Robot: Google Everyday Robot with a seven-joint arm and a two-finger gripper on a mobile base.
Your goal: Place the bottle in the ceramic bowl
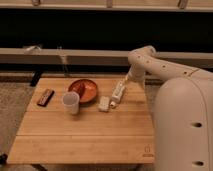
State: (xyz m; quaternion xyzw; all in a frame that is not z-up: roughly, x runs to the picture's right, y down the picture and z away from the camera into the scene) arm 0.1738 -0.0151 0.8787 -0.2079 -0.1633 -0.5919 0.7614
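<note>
A slim white bottle [118, 92] with a darker label band lies on the wooden table [85, 135], right of centre. The reddish-orange ceramic bowl [84, 90] sits to its left, apart from it, with a small squarish white object [104, 104] between them at the front. My gripper [126, 81] hangs from the white arm well above the table, to the right of the bottle's far end.
A white cup [70, 102] stands in front of the bowl at its left. A dark flat bar [45, 97] lies near the table's left edge. A low ledge [75, 56] runs behind the table. My white body [182, 125] fills the right side.
</note>
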